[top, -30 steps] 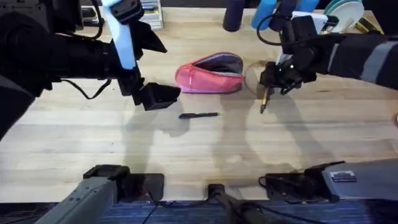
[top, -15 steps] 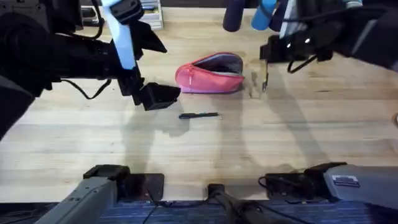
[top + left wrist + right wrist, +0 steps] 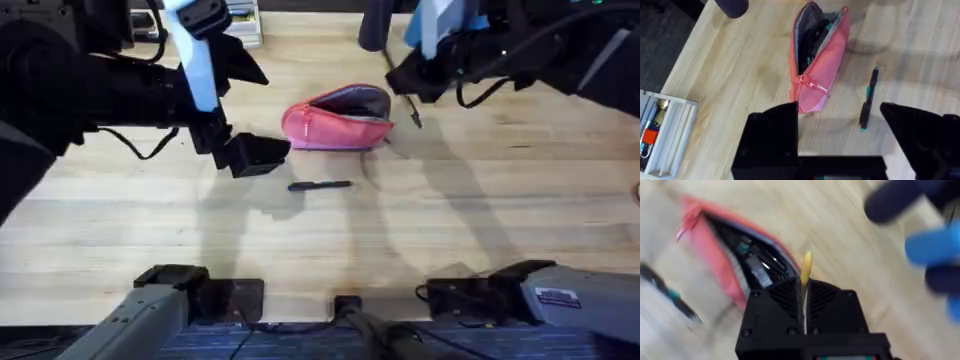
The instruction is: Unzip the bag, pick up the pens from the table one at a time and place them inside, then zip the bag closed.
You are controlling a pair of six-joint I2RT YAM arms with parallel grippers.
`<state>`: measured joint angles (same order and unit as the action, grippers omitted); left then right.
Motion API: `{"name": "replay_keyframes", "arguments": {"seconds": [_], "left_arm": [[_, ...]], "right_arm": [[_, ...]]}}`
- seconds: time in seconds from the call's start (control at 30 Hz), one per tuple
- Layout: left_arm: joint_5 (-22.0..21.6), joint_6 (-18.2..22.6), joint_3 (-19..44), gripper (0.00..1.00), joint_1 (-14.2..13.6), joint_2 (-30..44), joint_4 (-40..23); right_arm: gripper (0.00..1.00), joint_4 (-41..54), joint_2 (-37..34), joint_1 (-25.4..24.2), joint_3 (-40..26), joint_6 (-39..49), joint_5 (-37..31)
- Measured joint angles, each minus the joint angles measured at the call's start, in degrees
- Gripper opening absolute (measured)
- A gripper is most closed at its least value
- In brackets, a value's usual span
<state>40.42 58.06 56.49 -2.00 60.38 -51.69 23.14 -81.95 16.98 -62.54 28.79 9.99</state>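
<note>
A: What do I have nearest the bases?

B: Bare table [image 3: 330, 250]. Beyond it the black pen [image 3: 320, 185] lies flat on the wood, alone, nothing touching it. In my left wrist view it sits beside the bag's zip-pull end, close but apart.

A: And my left gripper [image 3: 250, 155]?

B: It hangs left of that pen, just short of the bag's left end. Its fingers [image 3: 772, 135] are spread wide, with nothing between them.

A: The bag [image 3: 337, 117]?

B: It is behind the black pen, near mid-table, lying on its side with the zip undone and the mouth gaping toward the far edge. I see grey lining and some dark items inside.

A: My right gripper [image 3: 408, 82]?

B: It is at the bag's right end, raised over the table. Its jaws are pressed onto the yellow pen [image 3: 805, 267], whose tip sticks out past the fingers. From overhead, the pen's lower end hangs just beside the bag's right corner.
</note>
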Motion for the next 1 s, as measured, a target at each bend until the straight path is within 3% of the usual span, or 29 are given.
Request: {"name": "replay_keyframes", "arguments": {"seconds": [0.17,0.43,1.0], "left_arm": [[0.0,0.02,0.0,0.994,0.0,0.0,0.01],[0.0,0.0,0.0,0.993,0.0,0.0,0.01],[0.0,0.0,0.0,0.994,0.0,0.0,-0.01]], "right_arm": [[0.031,-0.02,-0.02,2.56,0.0,16.77,2.64],[0.031,-0.72,-1.5,6.72,-0.04,29.84,3.42],[0.031,-5.29,-10.22,11.29,-0.04,37.79,3.6]]}}
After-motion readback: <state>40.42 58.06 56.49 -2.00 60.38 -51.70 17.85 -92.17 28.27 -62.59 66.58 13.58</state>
